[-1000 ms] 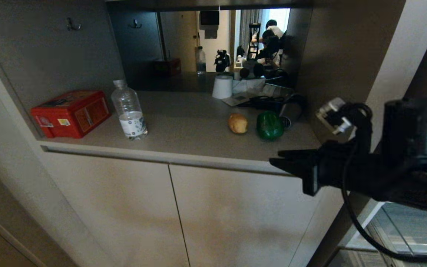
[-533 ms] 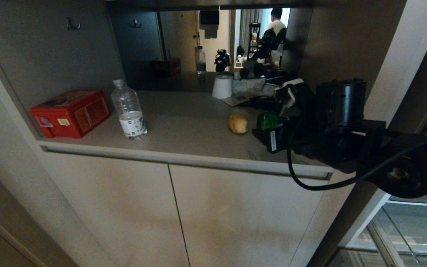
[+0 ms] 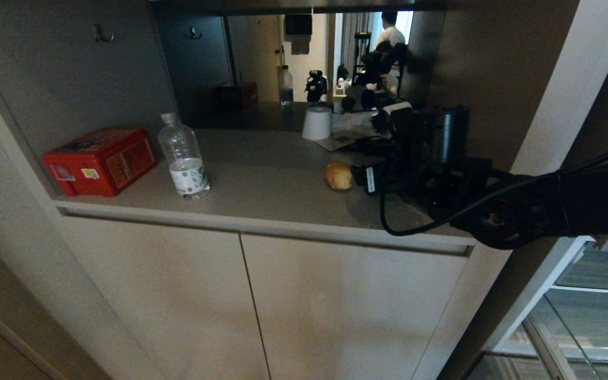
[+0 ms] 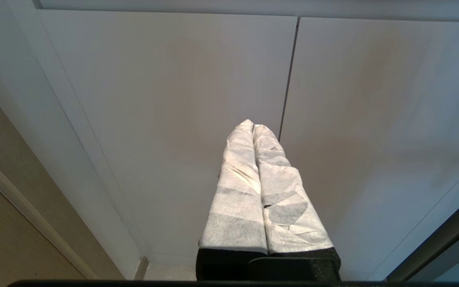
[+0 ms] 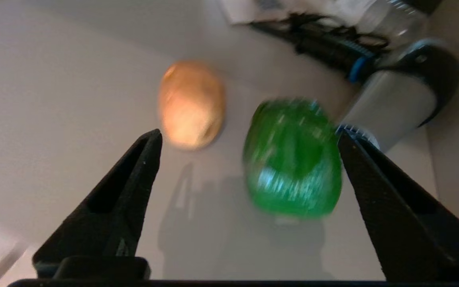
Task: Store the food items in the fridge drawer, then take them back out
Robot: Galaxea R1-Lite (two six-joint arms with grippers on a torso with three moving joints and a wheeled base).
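Note:
The food items lie on the grey counter (image 3: pixel 262 184). The tan potato (image 3: pixel 339 176) (image 5: pixel 191 104) lies just left of the glossy green pepper (image 5: pixel 293 159). My right gripper (image 3: pixel 368 179) (image 5: pixel 249 134) reaches in over the counter's right end. It is open wide, with the pepper between its black fingers near the right one and untouched. In the head view the arm hides the pepper. My left gripper (image 4: pixel 252 126) is shut and empty, parked in front of the beige cabinet doors. Clear fridge panels (image 3: pixel 589 311) show at lower right; I cannot pick out the drawer.
A red tin box (image 3: pixel 101 161) and a water bottle (image 3: pixel 183 158) stand on the counter's left. A white cup (image 3: pixel 316 124), papers, black cables and a silver-and-black cylinder (image 5: pixel 401 103) crowd the back right behind the pepper. A mirror behind reflects a person.
My right arm has risen from in front of the cabinet and moved in over the counter to the pepper. Its jaws have opened wide. The pepper is now covered in the head view.

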